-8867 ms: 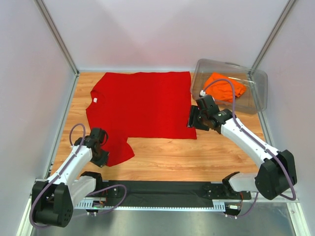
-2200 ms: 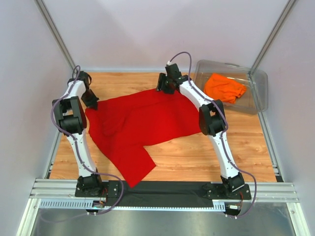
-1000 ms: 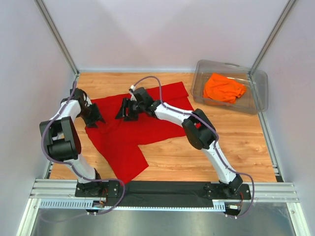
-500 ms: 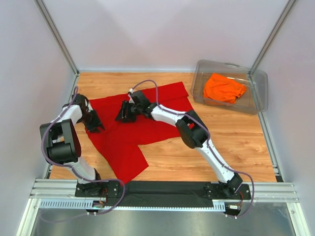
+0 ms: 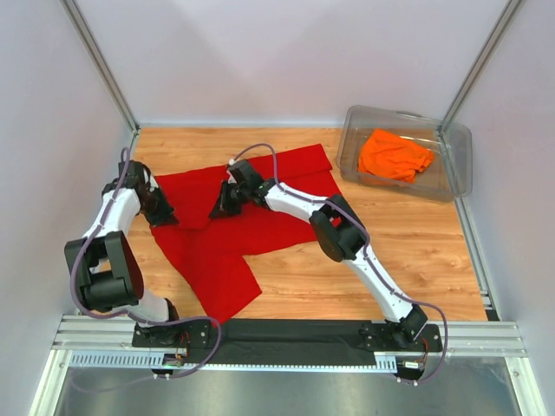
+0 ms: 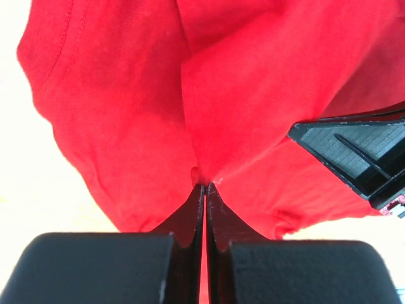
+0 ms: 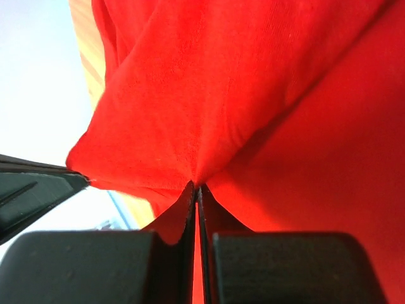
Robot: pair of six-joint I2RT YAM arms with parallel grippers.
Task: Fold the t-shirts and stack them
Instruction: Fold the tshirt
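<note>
Cloth sits pinched in both: my left claw [image 6: 204, 185] and right claw [image 7: 195, 183] clamp the red t-shirt [image 5: 208, 260] so I can fold it over.

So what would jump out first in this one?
The big red t-shirt sprawled, half-folded, across the middle of the wooden table, with the left pincer and right pincer each shut on a pinch of its cloth. Next, the orange t-shirt crumpled in the clear bin at the far right.

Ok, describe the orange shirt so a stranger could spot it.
Look to the far right corner of the wooden table, where a clear bin sits. The orange shirt lies crumpled inside it; the red shirt is out on the table.
</note>
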